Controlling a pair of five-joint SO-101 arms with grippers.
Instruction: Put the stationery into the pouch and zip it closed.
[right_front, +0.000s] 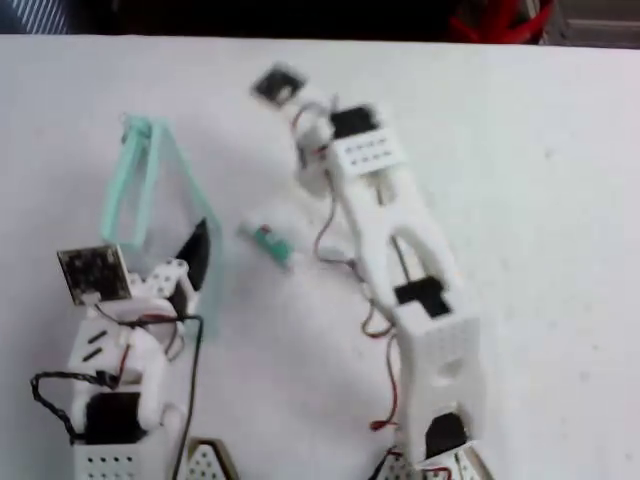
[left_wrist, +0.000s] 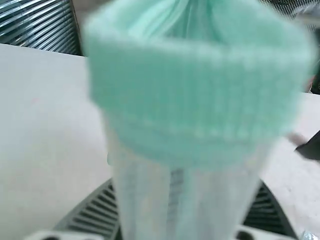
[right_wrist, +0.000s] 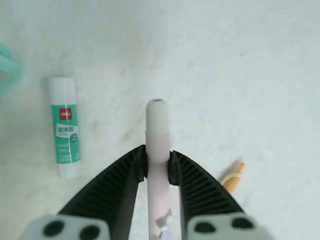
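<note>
The right end effector (right_wrist: 157, 156), clamped shut on a pale pen (right_wrist: 157, 120) above the tabletop (right_front: 520, 150) mid-frame, could snag the pen on the rim of the mint-edged pouch (right_front: 135, 190), gripped by the left end effector (right_front: 192, 255) at centre left, if its mouth sags.

The glue stick (right_wrist: 65, 127) bore a green label (right_wrist: 67, 137) with a small red patch at its top and lines of white print beneath. The characters were too small to make out.
</note>
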